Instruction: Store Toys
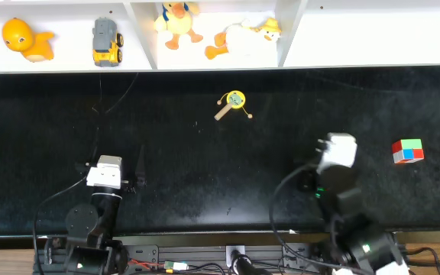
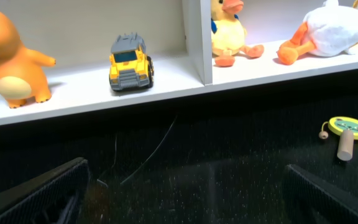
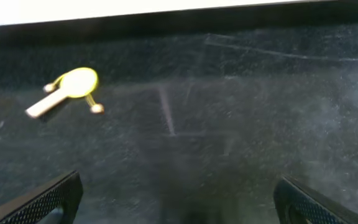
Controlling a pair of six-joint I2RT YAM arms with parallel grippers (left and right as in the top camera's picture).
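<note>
I am holding my left gripper (image 2: 185,186) spread and empty, facing the shelf (image 2: 86,93) ahead, where the truck (image 2: 130,62) and duck (image 2: 229,31) are sitting stored. My right gripper (image 3: 176,193) is hanging spread with nothing in it, probably readying for the yellow drum (image 3: 73,84) lying ahead to its left. The cube (image 1: 407,150) is waiting off to its right.

**Arm hardware: visual findings**

Observed: left arm (image 1: 90,225) and right arm (image 1: 350,202) are black-bodied, each with a white block (image 1: 104,173) at the wrist. Black cables (image 1: 276,200) loop off both. The left tool (image 2: 186,167) and right tool (image 3: 178,180) have black fingers (image 2: 42,196), mesh-textured. A small green light (image 1: 319,191) shows on the right arm.
</note>
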